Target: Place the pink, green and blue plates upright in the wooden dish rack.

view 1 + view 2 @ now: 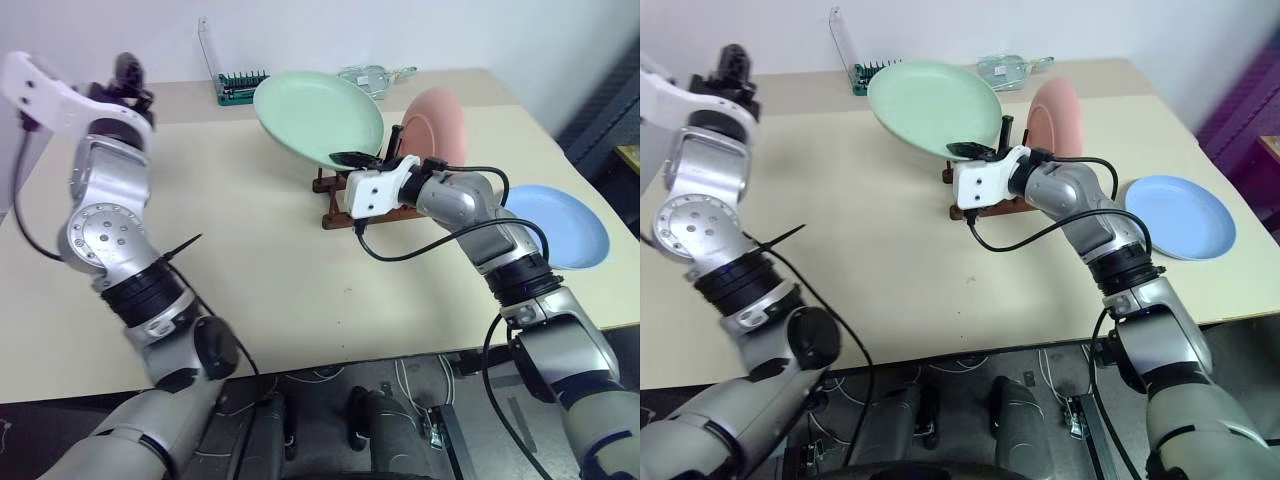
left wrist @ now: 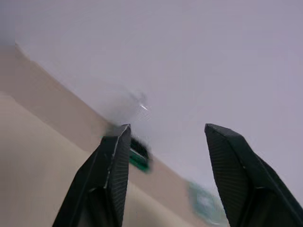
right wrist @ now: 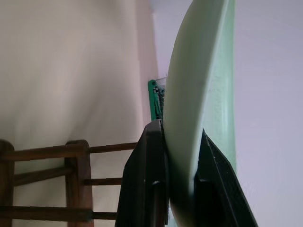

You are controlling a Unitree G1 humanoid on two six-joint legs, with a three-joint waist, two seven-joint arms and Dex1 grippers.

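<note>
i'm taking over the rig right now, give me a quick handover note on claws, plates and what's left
Right claw: shut on the rim of the green plate, holding it in the air over the rack.
Left claw: open, empty, raised off to the left, clear of the plates.
Pink plate: standing upright in the rack. Done.
Blue plate: lying flat on the table, to the right of the rack. Not started.
Left: slot the green plate upright into the rack, then pick up the blue one and rack it too.
</note>
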